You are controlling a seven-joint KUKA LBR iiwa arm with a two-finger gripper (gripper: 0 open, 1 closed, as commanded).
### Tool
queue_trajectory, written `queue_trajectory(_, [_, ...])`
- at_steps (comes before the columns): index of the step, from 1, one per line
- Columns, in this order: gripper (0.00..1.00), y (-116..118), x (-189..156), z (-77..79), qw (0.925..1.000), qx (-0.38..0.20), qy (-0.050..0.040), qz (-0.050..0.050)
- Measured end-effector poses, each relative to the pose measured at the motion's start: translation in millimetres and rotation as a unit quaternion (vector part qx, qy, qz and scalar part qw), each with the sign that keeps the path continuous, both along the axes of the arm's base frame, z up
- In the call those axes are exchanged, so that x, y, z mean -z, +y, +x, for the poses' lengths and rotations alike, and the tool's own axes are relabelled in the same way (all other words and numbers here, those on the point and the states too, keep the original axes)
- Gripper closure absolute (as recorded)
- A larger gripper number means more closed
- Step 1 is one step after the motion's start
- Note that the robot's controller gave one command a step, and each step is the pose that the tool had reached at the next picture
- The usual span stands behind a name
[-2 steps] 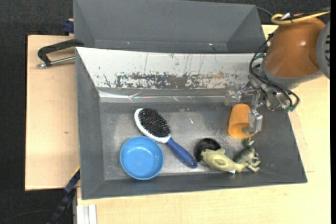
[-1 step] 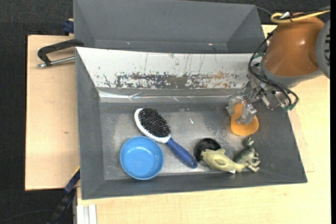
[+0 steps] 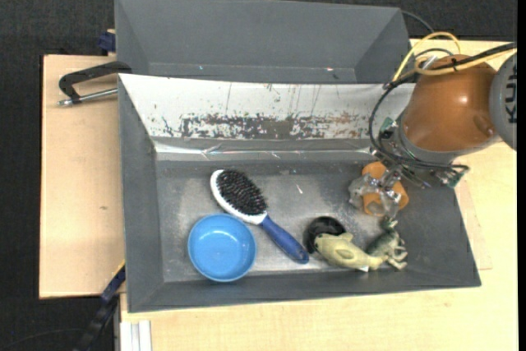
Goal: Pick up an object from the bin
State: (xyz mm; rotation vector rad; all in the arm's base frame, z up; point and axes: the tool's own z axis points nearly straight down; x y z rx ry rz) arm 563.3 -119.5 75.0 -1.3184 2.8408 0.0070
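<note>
Lying near the hand (image 3: 380, 195), a yellowish toy (image 3: 349, 252).

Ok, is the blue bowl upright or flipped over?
Upright: the blue bowl sits on its base, with its rim and empty hollow facing up.

The grey bin (image 3: 177, 191) holds blue bowl (image 3: 220, 249), hairbrush (image 3: 250, 208), black disc (image 3: 323, 229), pale toy (image 3: 358, 254).

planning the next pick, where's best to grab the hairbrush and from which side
Probably the blue handle of the hairbrush, from straight above, closing across its narrow width. It lies flat, bristles up; the slim handle has bare floor either side, clear of the blue bowl.
</note>
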Motion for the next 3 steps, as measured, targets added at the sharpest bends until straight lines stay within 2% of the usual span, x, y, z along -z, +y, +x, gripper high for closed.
queue_trajectory(1, [1.00,-15.4,-102.4,1.2,1.0000,-0.007,-0.0041,-0.005])
queue_trajectory(2, [1.00,-29.7,-271.2,7.7,0.9999,-0.007,-0.0050,-0.005])
queue_trajectory(3, [1.00,-13.5,-168.9,-18.5,0.9981,0.062,0.0064,-0.002])
